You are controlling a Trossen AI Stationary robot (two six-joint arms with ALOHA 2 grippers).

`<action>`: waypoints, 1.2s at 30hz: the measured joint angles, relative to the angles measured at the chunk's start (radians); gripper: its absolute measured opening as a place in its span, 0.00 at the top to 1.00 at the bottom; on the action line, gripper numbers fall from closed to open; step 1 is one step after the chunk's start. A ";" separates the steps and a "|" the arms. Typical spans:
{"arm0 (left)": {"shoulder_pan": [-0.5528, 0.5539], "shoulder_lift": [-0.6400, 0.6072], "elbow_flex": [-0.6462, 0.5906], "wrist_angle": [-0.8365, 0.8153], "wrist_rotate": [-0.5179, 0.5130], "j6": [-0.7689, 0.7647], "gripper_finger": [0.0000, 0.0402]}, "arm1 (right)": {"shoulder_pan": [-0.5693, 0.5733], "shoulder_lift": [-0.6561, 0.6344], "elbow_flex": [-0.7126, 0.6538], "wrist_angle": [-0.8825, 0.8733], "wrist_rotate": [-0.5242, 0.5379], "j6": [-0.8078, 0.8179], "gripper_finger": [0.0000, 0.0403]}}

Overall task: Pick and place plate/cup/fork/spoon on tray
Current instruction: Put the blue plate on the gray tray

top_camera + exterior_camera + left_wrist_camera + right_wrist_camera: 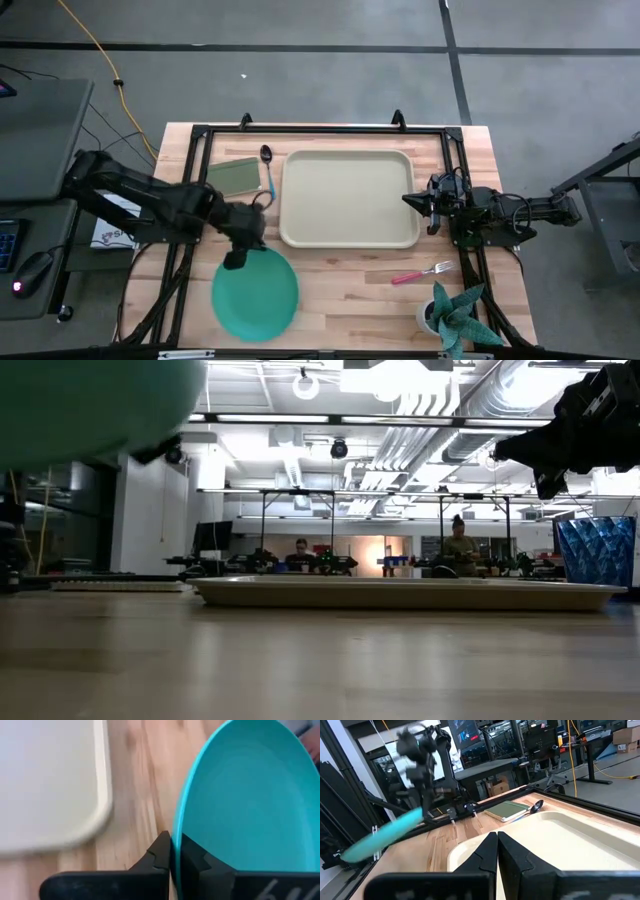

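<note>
Left gripper (237, 258) has its two fingers pinched tight on the rim of the turquoise plate (256, 293), and both the low view and the right wrist view show the plate lifted clear of the wooden table (350, 290) and tilted, hanging near the front-left corner of the beige tray (348, 199). With an edge grip like this the plate will want to swing or slip, so the carry should be slow; I would bring it level over the middle of the tray, lower until its underside rests inside the raised rim, and only then let go, taking care that the low edge does not catch the rim on the way across. Right gripper (412, 201) waits closed and empty high above the tray's right edge, so the plate should be set down short of it. Spoon (267, 162) lies beside the olive-green rectangle (234, 175) to the left of the tray; the fork (421, 273) lies in front of it, near the potted plant (452, 312). No cup is visible. No brand, label or readable writing shows on any of these things.
</note>
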 joint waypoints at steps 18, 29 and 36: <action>0.471 0.582 0.546 0.160 -0.036 0.291 1.00 | 0.000 0.000 0.000 0.000 0.000 0.000 1.00; 0.617 0.866 0.679 0.164 -0.028 0.186 1.00 | 0.000 0.000 0.000 0.000 0.000 0.000 1.00; 0.635 0.920 0.679 0.165 -0.026 0.165 1.00 | 0.000 0.000 0.000 0.000 0.000 0.000 1.00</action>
